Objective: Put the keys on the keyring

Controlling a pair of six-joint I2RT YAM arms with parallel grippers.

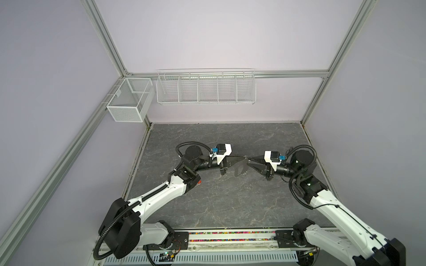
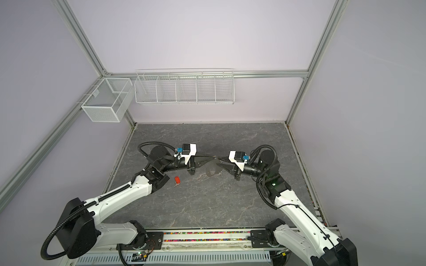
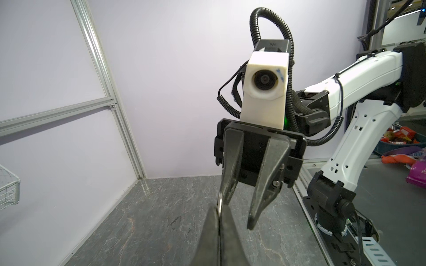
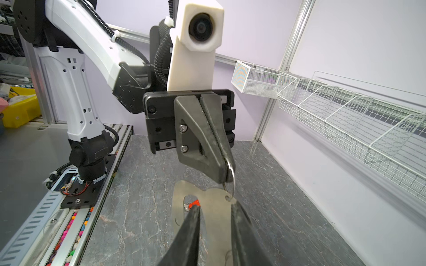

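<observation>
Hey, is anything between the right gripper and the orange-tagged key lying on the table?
Yes. The keyring, held up by the left gripper, hangs straight between the right gripper and the orange-tagged key. In the right wrist view the key shows only through the keyring's oval cut-out.

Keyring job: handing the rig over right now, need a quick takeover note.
Left gripper: shut on the keyring, pinching one ring; the rest hangs below.
Right gripper: open, jaws apart at the keyring, no key in them.
Orange key: lying on the table beside the left arm.
Blue key: not in any view.
Done: keyring picked up. No key seen on it.
Left: thread both keys; locate the blue one first.
</observation>
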